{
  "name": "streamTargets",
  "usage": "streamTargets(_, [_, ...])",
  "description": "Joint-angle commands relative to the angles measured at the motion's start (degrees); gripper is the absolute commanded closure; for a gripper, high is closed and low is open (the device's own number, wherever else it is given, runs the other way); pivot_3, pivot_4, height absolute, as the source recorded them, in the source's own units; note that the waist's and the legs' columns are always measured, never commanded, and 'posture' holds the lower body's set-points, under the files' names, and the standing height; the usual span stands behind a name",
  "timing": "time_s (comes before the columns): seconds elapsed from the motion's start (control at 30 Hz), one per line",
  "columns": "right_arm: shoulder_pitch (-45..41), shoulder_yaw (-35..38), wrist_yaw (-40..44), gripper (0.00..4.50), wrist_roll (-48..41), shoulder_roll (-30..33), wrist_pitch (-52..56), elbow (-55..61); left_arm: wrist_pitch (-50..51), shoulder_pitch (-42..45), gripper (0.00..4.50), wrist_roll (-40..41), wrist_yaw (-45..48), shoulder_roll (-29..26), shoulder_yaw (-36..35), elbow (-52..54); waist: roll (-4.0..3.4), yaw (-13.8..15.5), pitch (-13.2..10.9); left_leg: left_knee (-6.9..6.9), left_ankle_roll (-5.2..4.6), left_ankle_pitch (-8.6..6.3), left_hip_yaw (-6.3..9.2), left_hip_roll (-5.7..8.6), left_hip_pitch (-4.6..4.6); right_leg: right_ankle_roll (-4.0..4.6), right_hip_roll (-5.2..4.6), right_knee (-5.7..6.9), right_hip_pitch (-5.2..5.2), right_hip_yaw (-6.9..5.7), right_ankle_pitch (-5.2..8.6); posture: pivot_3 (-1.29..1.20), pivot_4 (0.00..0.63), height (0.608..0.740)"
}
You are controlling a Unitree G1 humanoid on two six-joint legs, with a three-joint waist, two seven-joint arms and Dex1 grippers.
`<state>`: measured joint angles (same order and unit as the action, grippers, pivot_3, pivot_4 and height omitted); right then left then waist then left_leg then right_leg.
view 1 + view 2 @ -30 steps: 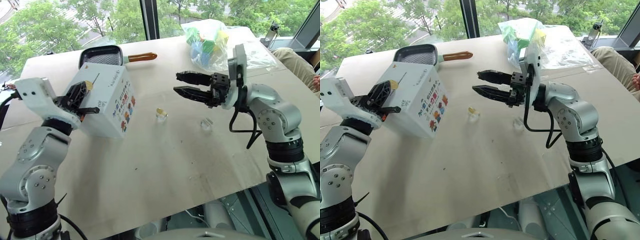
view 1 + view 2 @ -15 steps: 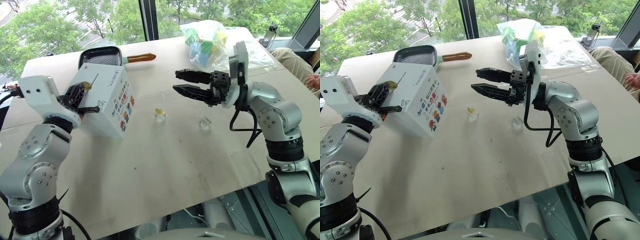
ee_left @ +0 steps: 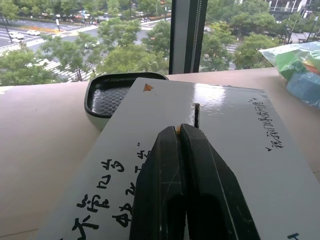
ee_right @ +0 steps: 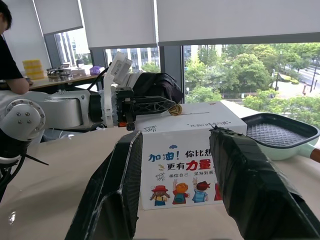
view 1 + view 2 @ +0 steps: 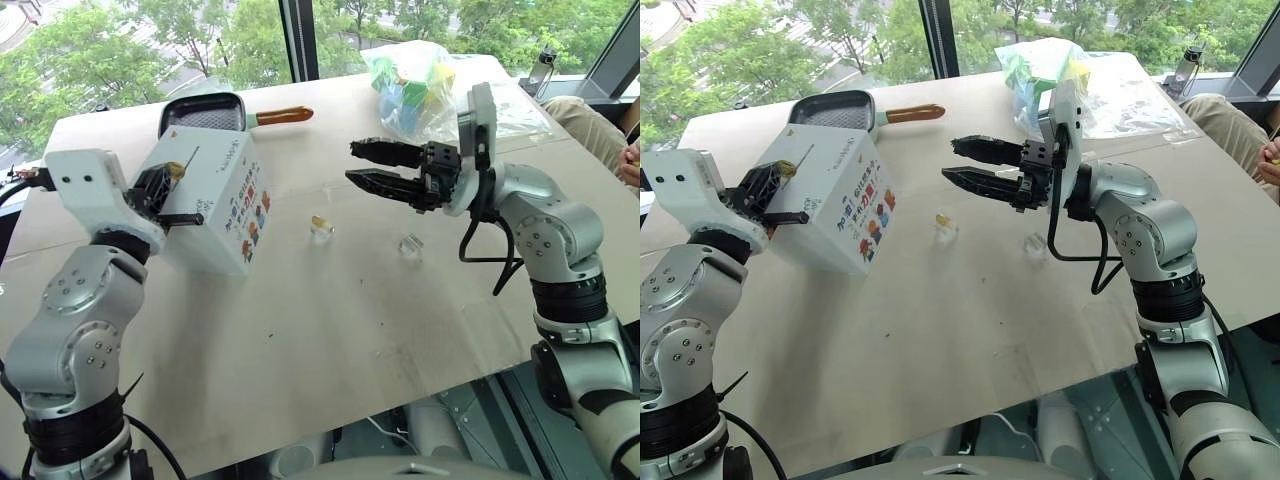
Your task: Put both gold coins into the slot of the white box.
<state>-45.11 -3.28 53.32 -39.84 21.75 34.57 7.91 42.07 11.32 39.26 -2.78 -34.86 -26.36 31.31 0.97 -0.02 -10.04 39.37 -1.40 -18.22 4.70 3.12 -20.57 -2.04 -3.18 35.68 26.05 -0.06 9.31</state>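
Pinched shut, the left gripper (image 5: 172,178) holds a gold coin (image 4: 174,109) between its fingertips, just over the top face of the white box (image 5: 222,200), with the coin at the near end of the slot (image 5: 188,158). From the left wrist view only a sliver of gold peeks out above the closed fingers (image 3: 170,165), and the dark slit starts right beyond them.

To do this step well, I judge the coin must stand on edge and line up with the slit along its length, then slide a little farther along the slot before it goes down; any twist across the slit would leave it sitting on the cardboard. The grip should ease only once the edge has entered. The box sits flat on the table (image 5: 330,330), but a push from above could shift it.

Across the table, the right gripper (image 5: 363,164) hangs in the air with its two fingers apart and nothing between them, pointing left toward the box and well clear of it.

The second gold coin (image 5: 319,222) lies on the table to the right of the box, resting on a small clear plastic piece (image 5: 322,232). Another clear piece (image 5: 411,245) lies farther right. Beyond the box, at the far left, sits a dark pan (image 5: 205,112) with a brown handle, and a plastic bag of coloured blocks (image 5: 415,85) rests at the far right.
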Motion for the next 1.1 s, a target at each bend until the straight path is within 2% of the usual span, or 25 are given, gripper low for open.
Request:
streamTargets(0.03, [-0.59, 1.74, -0.33, 2.21, -0.79, -0.27, -0.60, 1.40, 0.49, 0.53, 4.50, -0.90, 1.13, 0.16, 1.32, 1.64, 0.00, 0.05, 0.00, 0.00, 0.00, 0.00, 0.00, 0.00, 0.00, 0.00, 0.00, 0.00, 0.00, 0.00, 0.00, 0.00, 0.150, 0.721])
streamTargets(0.5, [-0.46, 1.61, -1.06, 2.21, -0.98, -0.73, -0.42, 1.79, 0.17, 0.66, 4.50, 0.13, 3.96, 3.48, 0.26, 2.80, 0.00, 0.20, 0.00, 0.02, 0.00, 0.00, 0.03, 0.01, -0.02, 0.00, -0.01, -0.01, 0.00, -0.03, 0.00, 0.00, 0.150, 0.721])
streamTargets(1.1, [-0.26, 1.41, -1.52, 2.21, -0.77, -0.89, -0.41, 2.20, 0.23, 0.18, 4.50, -1.05, 5.02, 4.26, 0.28, 2.27, 0.00, 0.21, 0.00, 0.02, 0.00, 0.00, 0.02, 0.01, -0.02, 0.00, -0.01, 0.00, 0.00, -0.03, 0.00, 0.00, 0.150, 0.721])
